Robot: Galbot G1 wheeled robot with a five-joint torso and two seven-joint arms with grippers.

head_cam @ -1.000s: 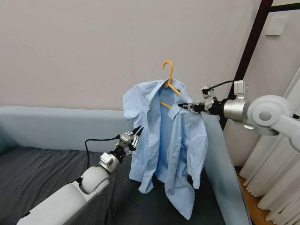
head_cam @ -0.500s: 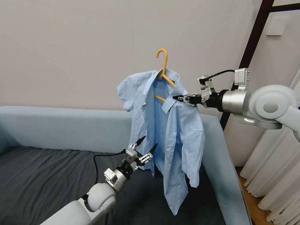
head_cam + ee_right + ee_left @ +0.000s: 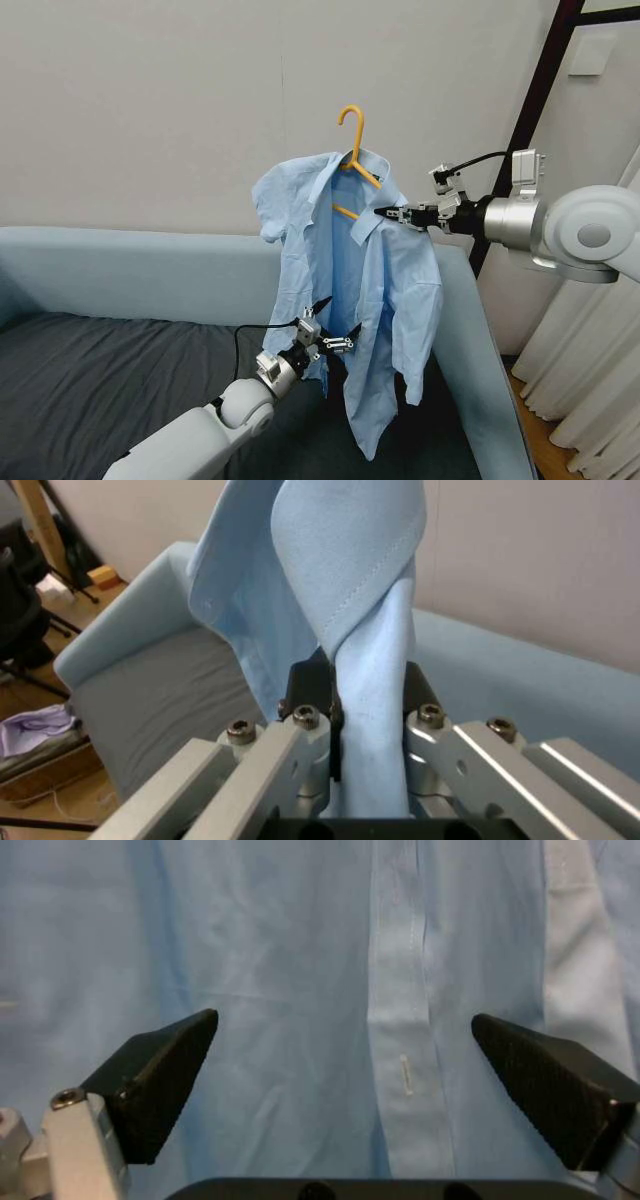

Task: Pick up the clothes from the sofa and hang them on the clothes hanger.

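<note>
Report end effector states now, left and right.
Left end effector: open, holding nothing, facing the shirt front.
Right end effector: closed on the shirt beside the hanger.

Above sofa [image 3: 100, 370]: shirt [image 3: 385, 300] on hanger [image 3: 350, 125]; right hand [image 3: 385, 213] rightward, left hand [image 3: 338, 318] below.

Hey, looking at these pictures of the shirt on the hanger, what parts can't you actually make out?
1. Head view: the orange hanger's arms are partly hidden under the blue shirt, so whether the right gripper pinches hanger or only cloth is unclear.
2. Right wrist view: a shirt fold covers that gripper's fingertips.
3. Left wrist view: the open left gripper is so near the shirt that the edges cut off its hem.
4. Head view: the top edge cuts off the dark pole.
</note>
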